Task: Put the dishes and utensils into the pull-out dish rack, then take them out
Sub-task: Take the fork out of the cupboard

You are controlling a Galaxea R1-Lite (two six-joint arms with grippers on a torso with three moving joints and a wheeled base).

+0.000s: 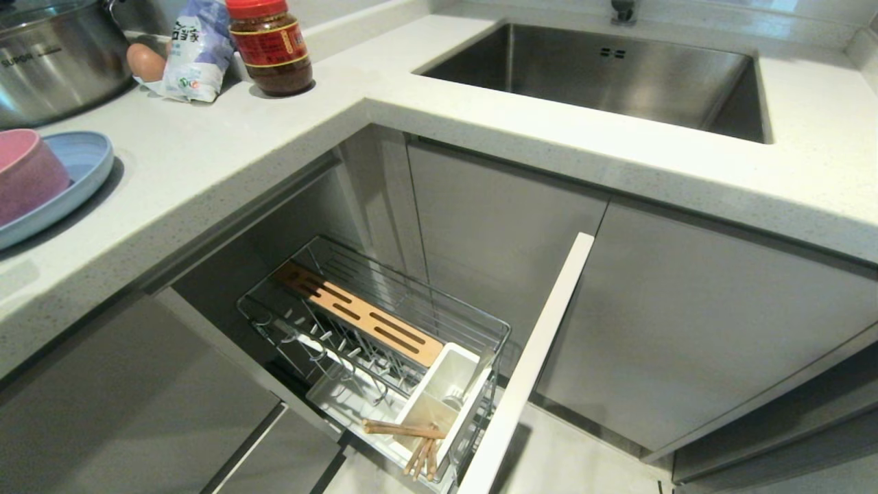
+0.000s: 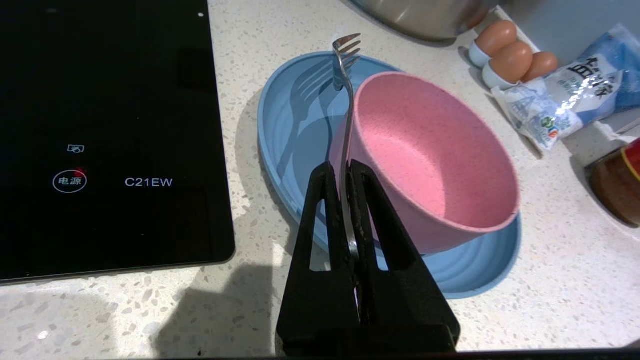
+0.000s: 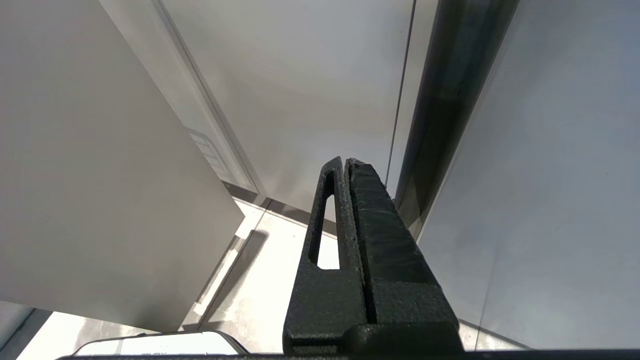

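Observation:
My left gripper (image 2: 342,167) is shut on the silver fork (image 2: 345,75), gripping its handle; the tines point away, above the blue plate (image 2: 295,130). The pink bowl (image 2: 435,150) stands on that plate on the counter. In the head view the bowl (image 1: 24,171) and plate (image 1: 82,165) show at the far left edge, and no arm appears. The pull-out dish rack (image 1: 384,329) is drawn out below the counter, with the wooden chopsticks (image 1: 418,442) standing in its white utensil cup (image 1: 442,394). My right gripper (image 3: 346,161) is shut and empty, parked low beside cabinet fronts.
A black induction hob (image 2: 105,135) lies beside the plate. A steel pot (image 1: 55,55), eggs (image 2: 510,55), a white-blue bag (image 1: 199,48) and a sauce jar (image 1: 271,44) stand at the counter's back. The sink (image 1: 603,75) is to the right. The rack's white front panel (image 1: 528,370) juts out.

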